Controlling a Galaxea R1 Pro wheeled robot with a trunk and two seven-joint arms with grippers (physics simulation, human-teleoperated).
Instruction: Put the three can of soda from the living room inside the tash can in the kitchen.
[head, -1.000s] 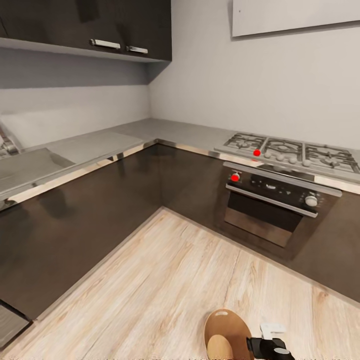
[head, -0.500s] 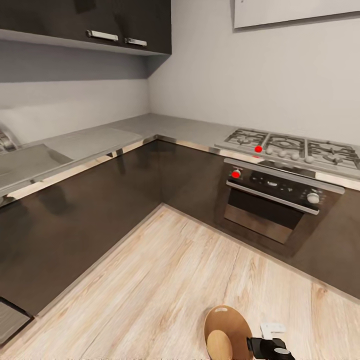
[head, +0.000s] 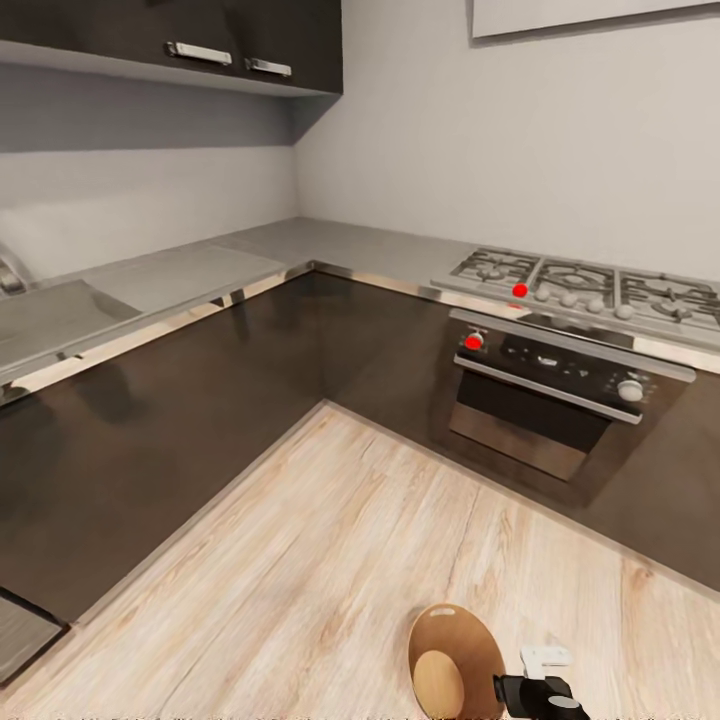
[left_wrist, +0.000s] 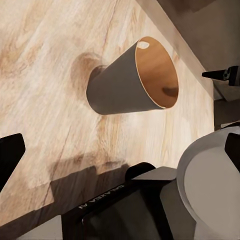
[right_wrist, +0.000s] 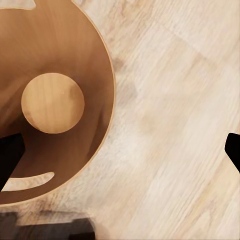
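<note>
- Right gripper: I see it at the lower edge of the head view, just beside the tash can. In the right wrist view my two dark fingertips sit at opposite edges of the picture, so the jaws stand wide apart with nothing between them.
- Left gripper: in the left wrist view one dark fingertip shows at one edge and another at the opposite edge. I judge the jaws spread wide and empty, though little of either finger is visible.
- Tash can position: it stands upright on the wood floor, mouth up, well apart from the oven and the dark lower cabinets. Its long axis is vertical.
- Key relation: the right wrist view looks almost straight down into the tash can, with its round base disc in plain sight. The opening lies to one side of the gripper's centre line, not directly under it.
- Left wrist view: the tash can appears from the side and ahead of that arm, farther off.
- Nearer arm: the right, in my judgement.
- Contents: I see no soda can inside the tash can or in either gripper.
- Next move: any drop calls for centring over the rim first.
</note>
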